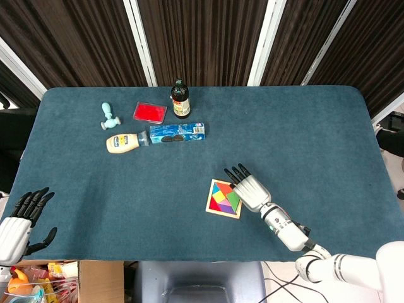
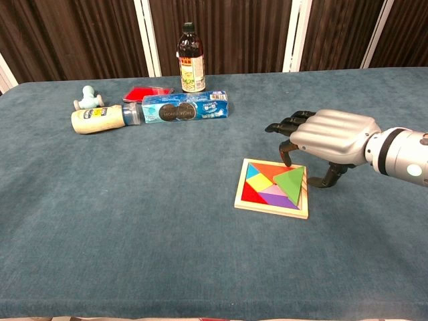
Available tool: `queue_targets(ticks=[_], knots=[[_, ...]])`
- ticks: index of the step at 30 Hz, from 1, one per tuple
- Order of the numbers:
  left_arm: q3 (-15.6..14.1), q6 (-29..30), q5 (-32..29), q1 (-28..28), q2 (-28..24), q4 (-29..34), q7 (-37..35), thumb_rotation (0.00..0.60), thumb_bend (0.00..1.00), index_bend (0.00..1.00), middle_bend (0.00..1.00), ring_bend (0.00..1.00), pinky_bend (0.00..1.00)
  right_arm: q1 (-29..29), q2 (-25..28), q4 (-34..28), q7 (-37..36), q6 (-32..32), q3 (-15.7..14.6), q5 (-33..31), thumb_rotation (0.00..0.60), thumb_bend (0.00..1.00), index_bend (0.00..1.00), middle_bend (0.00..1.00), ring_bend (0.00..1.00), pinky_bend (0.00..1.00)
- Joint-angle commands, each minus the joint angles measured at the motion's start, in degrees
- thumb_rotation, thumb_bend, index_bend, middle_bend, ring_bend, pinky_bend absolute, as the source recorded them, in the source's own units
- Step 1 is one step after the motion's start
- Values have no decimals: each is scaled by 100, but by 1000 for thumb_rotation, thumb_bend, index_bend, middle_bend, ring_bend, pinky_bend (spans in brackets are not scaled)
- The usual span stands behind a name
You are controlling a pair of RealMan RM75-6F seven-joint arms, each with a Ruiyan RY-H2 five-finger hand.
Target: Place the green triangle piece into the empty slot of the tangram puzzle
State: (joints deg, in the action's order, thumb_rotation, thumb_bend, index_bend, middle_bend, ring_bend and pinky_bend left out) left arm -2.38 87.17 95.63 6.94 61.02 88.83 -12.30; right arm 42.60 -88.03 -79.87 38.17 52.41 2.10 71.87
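Observation:
The wooden tangram board point(image 2: 267, 208) lies right of the table's middle, filled with coloured pieces. The green triangle point(image 2: 292, 182) lies nearly flat in the board's right part, its upper corner close to a dark fingertip point(image 2: 287, 160). My right hand point(image 2: 331, 137) hovers palm down over the board's far right corner, with finger and thumb apart and nothing between them. From the head view the right hand point(image 1: 249, 188) covers the board's point(image 1: 218, 211) right edge, and a strip of the green triangle point(image 1: 233, 201) shows. My left hand point(image 1: 16, 227) hangs off the table's near left corner with its fingers spread.
At the back left stand a dark bottle point(image 2: 190, 59), a blue cookie pack point(image 2: 185, 107), a lying mayonnaise bottle point(image 2: 99, 119), a red box point(image 2: 147, 92) and a pale blue toy point(image 2: 87, 98). A cardboard box point(image 1: 63, 284) sits below the table's near left edge.

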Motion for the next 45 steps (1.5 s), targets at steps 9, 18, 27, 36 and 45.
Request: queue_targets(ticks=[9,18,27,36,45], knots=[[13,-12,-17,12,1,-28,-32,600,413,0,0,0,16,-28,65,-61,-121,43,2,61,600,456,482,0,0,0],[6,-44,-30,13,19,-16,28,600,413,0,0,0,16,-109,413,-558,-551,20,-467,881,600,457,414,0,0,0],[6,-22,-18,7,9,8,30,600,414,0,0,0,16,-137,332,-501,-664,-51,-515,1028,600,456,400,0,0,0],[4,-9,-19,-2,9,-31,-3,600,413,0,0,0,17,-210,334,-473,-608,-51,-514,1017,600,456,426,0,0,0],[16,-19,-32,6,8,-5,7,600,413,0,0,0,17,-289,397,-488,-568,-55,-521,981,600,456,436,0,0,0]])
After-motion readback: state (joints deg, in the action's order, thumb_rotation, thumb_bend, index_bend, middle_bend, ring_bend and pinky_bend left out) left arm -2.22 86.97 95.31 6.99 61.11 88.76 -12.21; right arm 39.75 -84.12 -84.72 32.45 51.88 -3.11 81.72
